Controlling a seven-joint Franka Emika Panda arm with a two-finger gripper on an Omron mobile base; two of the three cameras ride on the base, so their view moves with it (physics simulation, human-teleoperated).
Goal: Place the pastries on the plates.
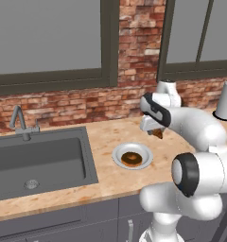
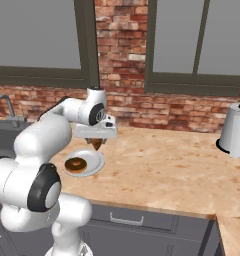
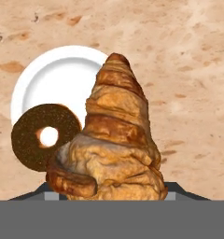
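Observation:
My gripper [image 1: 157, 133] hangs a little above the counter, shut on the golden-brown croissant [image 1: 157, 134] [image 2: 96, 144]. The croissant [image 3: 116, 140] points away from the hand, and its bulk hides the fingertips in the hand view. Just beside and below it stands a white plate [image 1: 142, 150] [image 2: 95, 160] [image 3: 62, 77]. On that plate lies the dark-glazed ring doughnut [image 1: 131, 159] [image 2: 75, 164] [image 3: 45, 135], set toward one side, near the rim. The croissant hovers by the plate's edge, over bare counter.
A steel sink [image 1: 39, 160] with a faucet [image 1: 20, 122] lies left of the plate. A white paper-towel stand [image 2: 235, 131] is at the far right by the brick wall. The tan counter [image 2: 162, 165] stretches right of the plate.

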